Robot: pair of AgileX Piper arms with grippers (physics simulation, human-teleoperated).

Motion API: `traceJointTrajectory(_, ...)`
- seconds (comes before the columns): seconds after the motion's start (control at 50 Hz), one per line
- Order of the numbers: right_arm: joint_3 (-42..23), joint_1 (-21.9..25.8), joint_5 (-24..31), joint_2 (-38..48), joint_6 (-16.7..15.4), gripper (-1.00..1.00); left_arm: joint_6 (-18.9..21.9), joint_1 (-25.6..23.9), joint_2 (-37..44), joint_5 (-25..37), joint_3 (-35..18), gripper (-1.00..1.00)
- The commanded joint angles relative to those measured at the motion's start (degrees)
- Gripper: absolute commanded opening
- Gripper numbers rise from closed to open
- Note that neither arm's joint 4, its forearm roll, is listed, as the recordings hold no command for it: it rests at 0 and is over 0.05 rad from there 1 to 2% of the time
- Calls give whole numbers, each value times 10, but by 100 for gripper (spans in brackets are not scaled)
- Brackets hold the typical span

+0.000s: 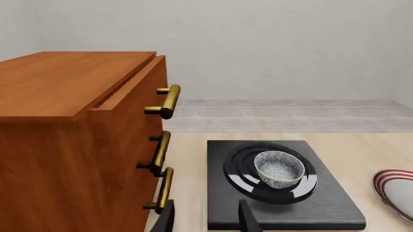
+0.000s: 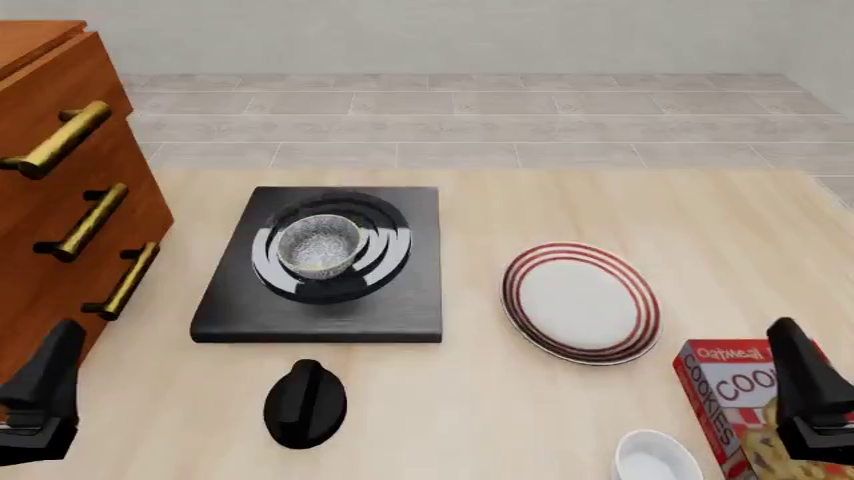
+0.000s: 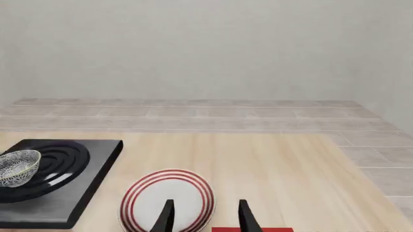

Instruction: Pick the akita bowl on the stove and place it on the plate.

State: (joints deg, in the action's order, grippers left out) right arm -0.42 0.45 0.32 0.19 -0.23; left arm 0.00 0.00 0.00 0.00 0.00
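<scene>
1. Hanging low at the near edge of the table (image 2: 747, 220), the left pincer (image 2: 40, 395) and right pincer (image 2: 807, 395) are both spread apart, grasping nothing.
2. The akita bowl (image 2: 320, 245) is sitting upright on the stove (image 2: 320, 310), well apart from either pincer.
3. The plate (image 2: 581, 300) is lying just beside the stove.
4. Reaching from the left is risking a knock against the cabinet (image 2: 60, 130) handles; a shallow grip on the glossy rim could be letting the bowl slip.
</scene>
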Motion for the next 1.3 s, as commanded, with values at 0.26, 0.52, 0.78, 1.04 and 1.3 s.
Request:
traceJointTrajectory(0.26,-17,27,-89,129,-22,100,0,0,0,0,0,100)
traceJointTrajectory(0.52,-91,67,-150,278,-30,100,0,0,0,0,0,100)
traceJointTrajectory(0.78,-162,122,-206,425,-47,100,0,0,0,0,0,100)
traceJointTrajectory(1.04,-231,153,-211,521,-30,100,0,0,0,0,0,100)
traceJointTrajectory(1.3,-314,206,-195,607,-35,100,0,0,0,0,0,100)
